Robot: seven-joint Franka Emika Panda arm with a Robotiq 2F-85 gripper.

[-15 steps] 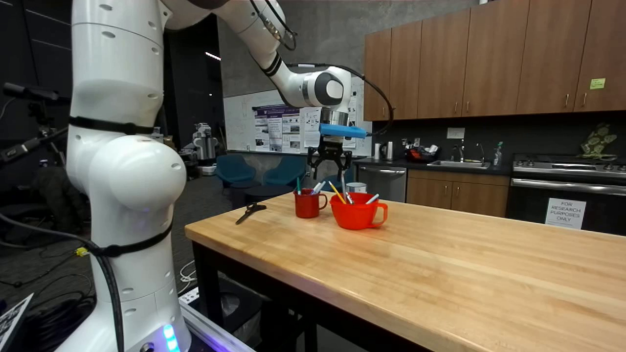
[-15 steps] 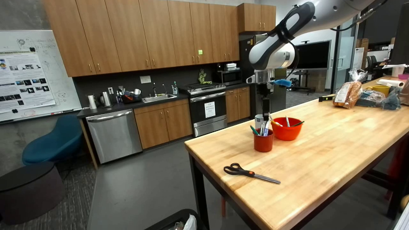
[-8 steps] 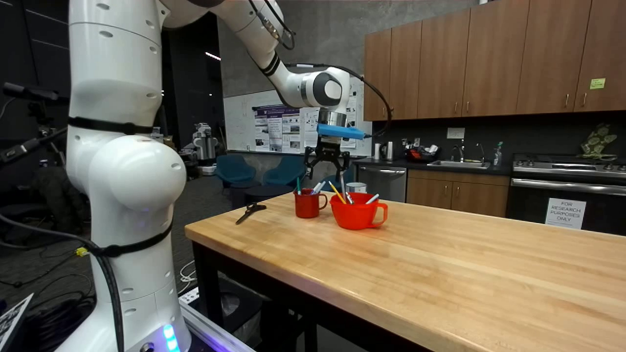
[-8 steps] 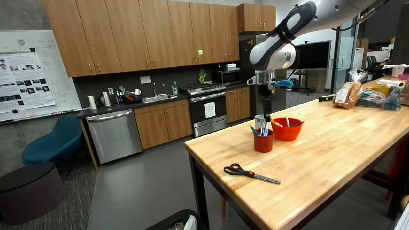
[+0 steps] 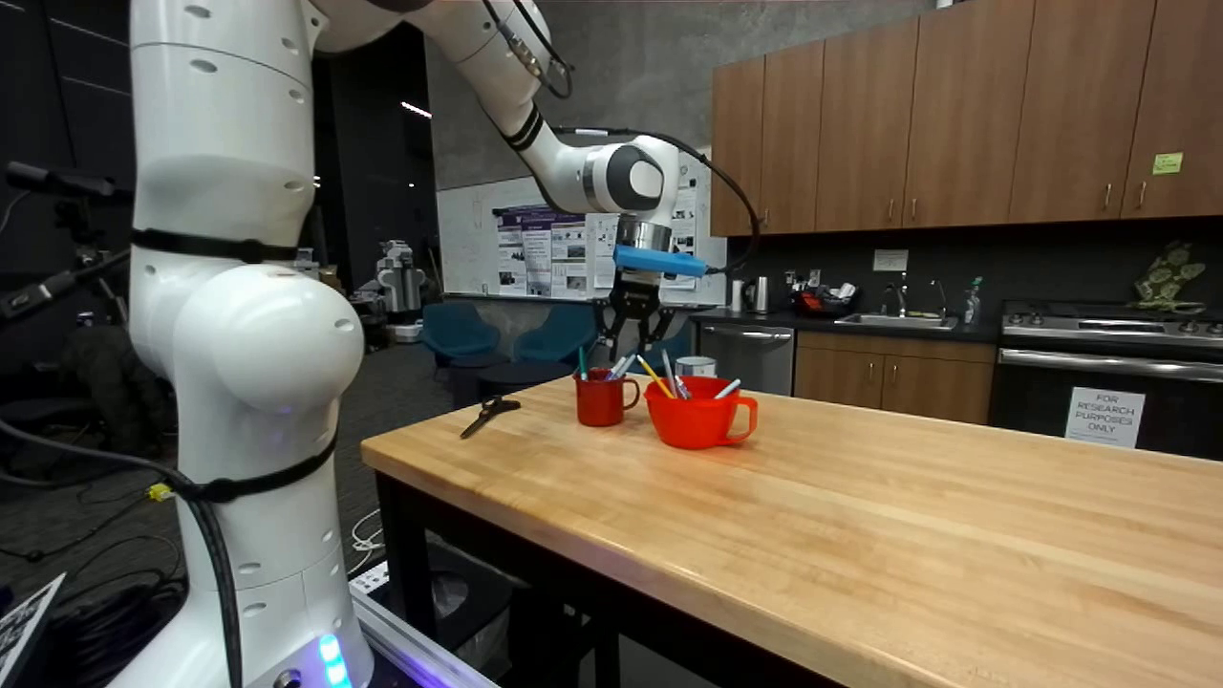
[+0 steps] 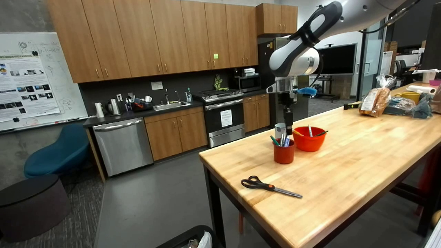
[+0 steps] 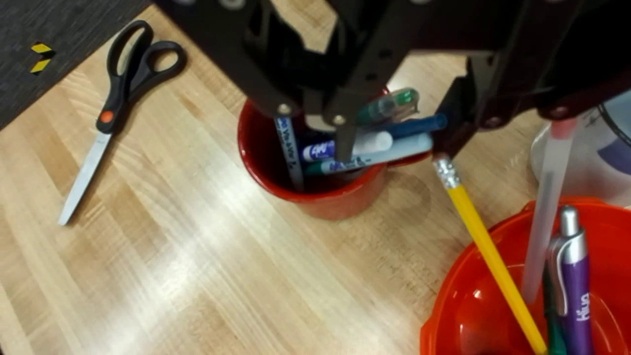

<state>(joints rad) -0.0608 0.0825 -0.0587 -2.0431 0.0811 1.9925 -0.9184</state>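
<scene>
I've got the gripper (image 5: 629, 346) pointing down, jaws part-way apart with nothing pinched, over the handle side of the red mug (image 5: 600, 405); its markers (image 7: 394, 153) lean up between the jaws in the wrist view. I read this as lining up for a grasp, which calls for settling on one marker. On the right, the yellow pencil (image 7: 487, 248) slants from the red bowl (image 5: 697, 426) up beside one jaw, in my way; the scissors (image 7: 106, 117) lie left, well apart.

– "Where is there room?"
– "In the wrist view, above the tabletop (image 7: 162, 286) at lower left."
– "And what obstructs?"
– "Markers (image 7: 377, 142) rise from the red mug (image 7: 340, 207) at upper centre; a pencil (image 7: 494, 261) leans from the bowl (image 7: 468, 301) at lower right."
</scene>
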